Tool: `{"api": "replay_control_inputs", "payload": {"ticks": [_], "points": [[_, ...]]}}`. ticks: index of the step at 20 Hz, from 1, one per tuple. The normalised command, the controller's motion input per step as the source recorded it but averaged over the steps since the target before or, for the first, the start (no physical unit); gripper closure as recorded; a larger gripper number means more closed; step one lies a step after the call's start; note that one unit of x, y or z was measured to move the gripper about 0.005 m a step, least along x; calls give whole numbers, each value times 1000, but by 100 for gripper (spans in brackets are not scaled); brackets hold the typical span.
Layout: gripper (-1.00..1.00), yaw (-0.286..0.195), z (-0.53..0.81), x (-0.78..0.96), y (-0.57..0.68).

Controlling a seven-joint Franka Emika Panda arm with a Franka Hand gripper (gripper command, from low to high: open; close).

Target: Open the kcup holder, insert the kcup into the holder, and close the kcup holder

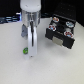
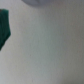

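Pod: small white kcup with a green top [image 1: 24, 49] lies on the table in the left-centre of the exterior frame, just beside the lower end of the arm, on its left-hand side in the picture.
Tool: white-and-grey gripper [image 1: 32, 51] hangs down from the upper centre of the exterior frame to the table level; whether its jaws stand wide or narrow cannot be told — too blurred.
Drawer unit: black boxy kcup holder [image 1: 61, 31] sits at the right of the exterior frame, well apart from the pod; its drawer looks closed, with round pod slots showing on top, some filled.
Surface: plain white table [image 1: 50, 65].
Room: dark background along the top edge, no detail legible.
Wrist view: mostly pale blurred surface, with a dark green shape [image 2: 4, 27] at the left edge — likely the pod's top, though that is uncertain; the holder does not appear there.
Exterior view: the only one that shows arm, pod and holder together.
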Motion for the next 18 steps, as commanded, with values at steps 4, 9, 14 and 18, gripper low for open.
{"api": "replay_control_inputs", "payload": {"ticks": [4,9,14,18], "points": [[-100,-302,-200,2,-426],[-100,-289,-36,172,-307],[-100,-114,18,63,-200],[-100,-52,49,-1,-199]]}}
